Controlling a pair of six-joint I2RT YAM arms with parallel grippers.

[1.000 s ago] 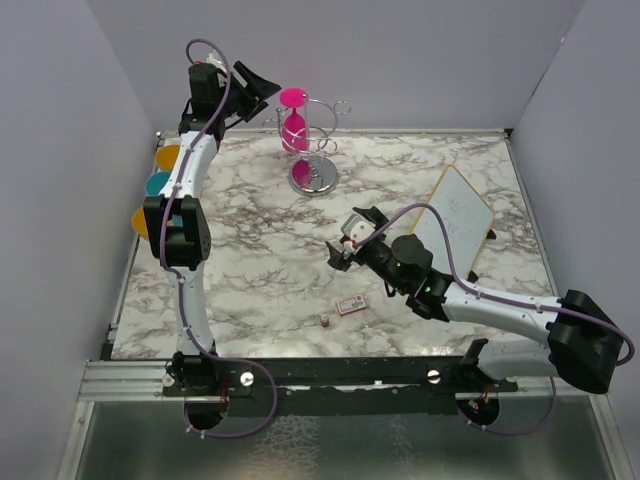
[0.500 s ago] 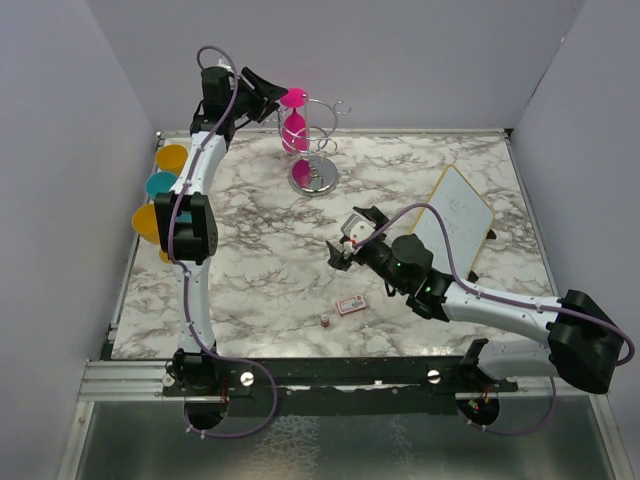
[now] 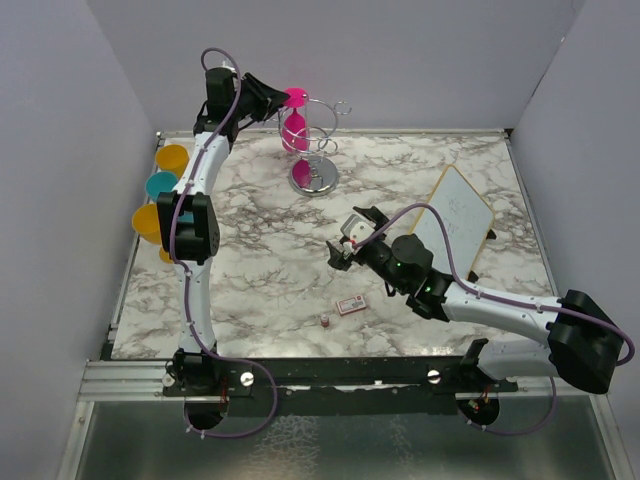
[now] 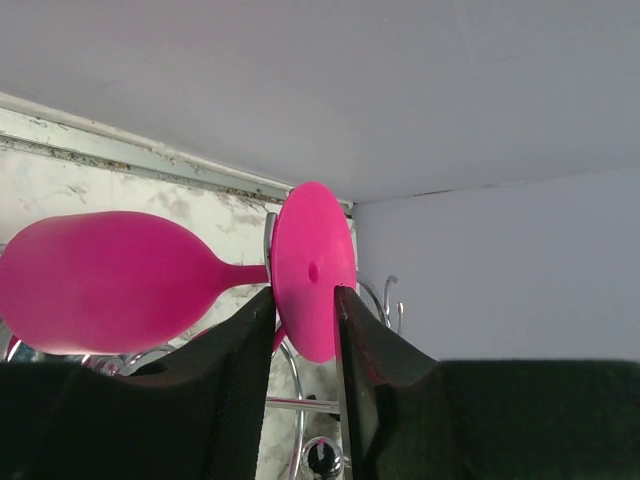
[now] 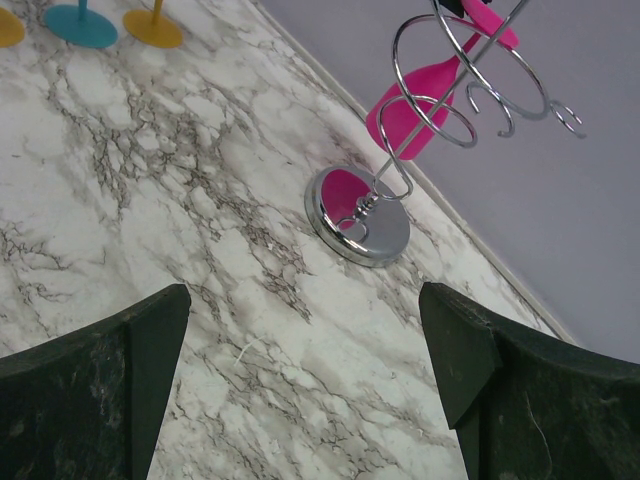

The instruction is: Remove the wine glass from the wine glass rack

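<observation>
A pink wine glass (image 3: 295, 128) hangs upside down on the chrome wine glass rack (image 3: 313, 176) at the back of the marble table. My left gripper (image 3: 274, 100) is raised at the rack's top ring. In the left wrist view its fingers (image 4: 250, 345) stand on either side of the glass's round pink foot (image 4: 312, 250), narrowed onto it; the bowl (image 4: 100, 280) lies to the left. My right gripper (image 3: 345, 245) is open and empty over mid-table. Its wrist view shows the rack (image 5: 360, 215) and glass (image 5: 410, 110) far ahead.
Yellow (image 3: 172, 157), teal (image 3: 160, 184) and orange (image 3: 145, 222) glasses stand along the left edge. A small whiteboard (image 3: 455, 215) lies at the right. A small card (image 3: 350, 305) and a tiny bottle (image 3: 325, 320) lie near the front. Walls enclose the table.
My left gripper has moved right to the rack's top and its jaws have narrowed around the pink glass's foot. The right arm has not moved.
</observation>
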